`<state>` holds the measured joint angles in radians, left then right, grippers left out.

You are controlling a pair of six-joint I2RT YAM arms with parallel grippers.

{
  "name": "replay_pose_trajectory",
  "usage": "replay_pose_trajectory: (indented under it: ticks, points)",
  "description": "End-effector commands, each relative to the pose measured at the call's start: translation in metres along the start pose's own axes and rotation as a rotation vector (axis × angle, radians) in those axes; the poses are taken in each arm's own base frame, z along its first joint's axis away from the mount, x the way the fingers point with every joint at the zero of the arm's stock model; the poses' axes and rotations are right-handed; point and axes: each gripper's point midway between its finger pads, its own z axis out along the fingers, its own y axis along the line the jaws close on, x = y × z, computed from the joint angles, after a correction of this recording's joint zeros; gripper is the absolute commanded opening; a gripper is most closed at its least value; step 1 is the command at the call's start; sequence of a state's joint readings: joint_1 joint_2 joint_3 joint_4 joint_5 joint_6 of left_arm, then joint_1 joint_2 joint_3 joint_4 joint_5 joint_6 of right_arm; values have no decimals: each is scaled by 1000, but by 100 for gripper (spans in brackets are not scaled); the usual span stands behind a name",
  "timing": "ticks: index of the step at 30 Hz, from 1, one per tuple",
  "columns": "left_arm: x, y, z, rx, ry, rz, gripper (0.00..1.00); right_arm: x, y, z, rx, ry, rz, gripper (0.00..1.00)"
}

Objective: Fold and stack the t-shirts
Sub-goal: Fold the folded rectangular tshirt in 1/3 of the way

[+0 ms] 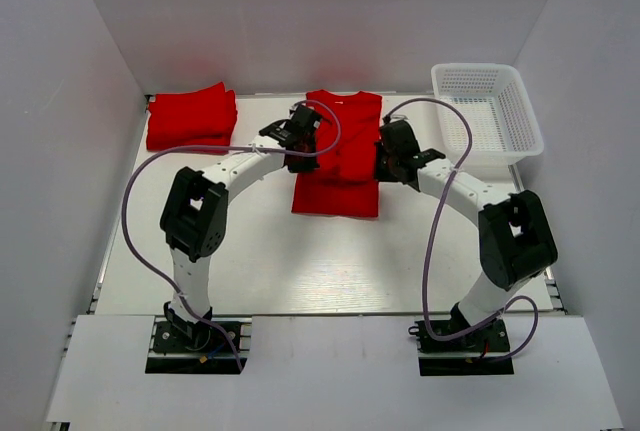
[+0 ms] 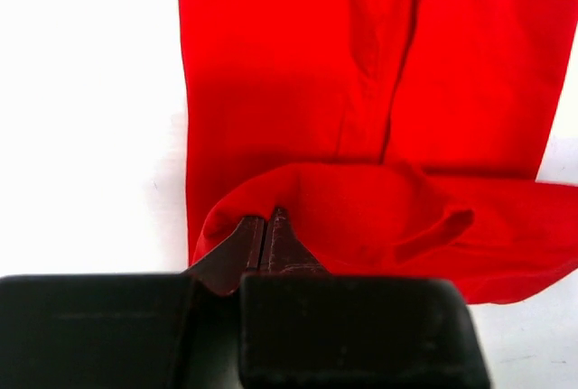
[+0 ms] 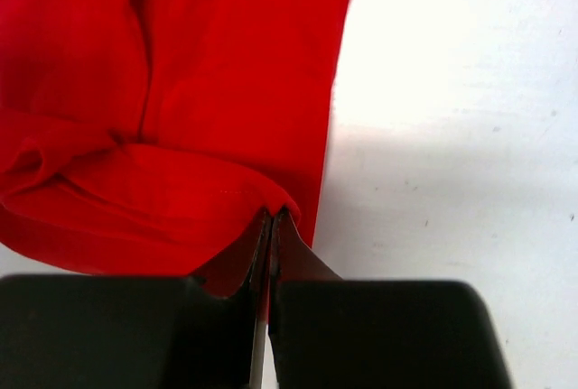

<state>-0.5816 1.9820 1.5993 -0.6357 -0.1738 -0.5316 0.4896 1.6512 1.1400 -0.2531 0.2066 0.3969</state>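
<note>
From above, one red t-shirt (image 1: 338,166) lies mid-table between the arms; a stack of folded t-shirts (image 1: 191,118) sits far left. Left wrist: the left gripper (image 2: 268,226) is pinched on a lifted fold of the shirt. Right wrist: the right gripper (image 3: 273,222) clamps its opposite edge.

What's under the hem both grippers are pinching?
The flat body of the same red t-shirt, below the left gripper and right gripper. The table directly beneath that cloth is hidden.
</note>
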Motion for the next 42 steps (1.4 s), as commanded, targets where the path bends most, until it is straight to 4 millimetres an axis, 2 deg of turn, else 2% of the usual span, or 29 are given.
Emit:
replay_pose_trajectory:
  ticks: [1, 3, 4, 5, 7, 8, 9, 10, 11, 13, 14, 16, 21, 22, 27, 28, 35, 36, 37, 38, 40, 41, 42]
  points:
    - [-31, -5, -8, 56, -66, 21, 0, -33, 4, 2, -25, -67, -10, 0]
    - [-36, -5, -5, 65, -72, 13, 0, -36, 3, 10, -31, -58, -9, 0]
    - [-40, -7, -3, 70, -84, 25, 0, -48, 7, 8, -44, -81, -15, 0]
    - [-43, -2, -2, 63, -87, 15, 0, -46, 8, 12, -48, -72, -13, 0]
    - [-51, -8, -4, 90, -112, 36, 0, -50, 6, 21, -45, -65, -16, 0]
    - [-49, -4, 1, 90, -99, 40, 0, -55, 6, 22, -50, -68, -10, 0]
    - [-51, -9, 4, 110, -101, 49, 0, -53, 6, 25, -52, -57, -15, 0]
    - [-50, -10, 8, 119, -97, 50, 0, -60, 7, 27, -57, -68, -4, 0]
    - [-56, -11, 5, 132, -105, 52, 0, -61, 8, 29, -58, -68, -6, 0]
    - [-51, -12, 17, 135, -82, 54, 0, -62, 6, 34, -53, -63, -3, 0]
    - [-55, -14, 15, 140, -93, 53, 0, -67, 6, 34, -52, -73, -4, 0]
    - [-57, -10, 23, 133, -92, 45, 0, -68, -1, 40, -28, -71, 1, 0]
    - [-67, -5, 26, 114, -112, 35, 0, -75, -9, 48, -9, -76, 5, 0]
    - [-67, 2, 32, 93, -109, 28, 0, -77, -11, 49, -7, -80, 6, 0]
    - [-68, -1, 41, 102, -107, 28, 0, -85, -15, 58, -3, -87, 12, 0]
    - [-70, 4, 42, 96, -108, 21, 0, -77, -16, 67, -4, -61, 10, 0]
    - [-72, 1, 58, 98, -118, 29, 0, -83, -19, 89, -7, -69, 59, 0]
    - [-76, 2, 61, 88, -129, 28, 3, -85, -18, 91, -7, -75, 62, 0]
    - [-78, 4, 59, 73, -129, 27, 11, -86, -16, 91, -12, -75, 64, 0]
    - [-77, 8, 60, 52, -128, 18, 39, -88, -17, 92, -11, -84, 68, 6]
    - [-81, 9, 56, 44, -141, 16, 67, -96, -12, 87, -37, -109, 44, 25]
    - [-85, 10, 52, 37, -155, 14, 75, -98, -10, 85, -48, -113, 37, 33]
    - [-92, 9, 43, 37, -178, 10, 99, -103, -8, 83, -57, -125, 27, 36]
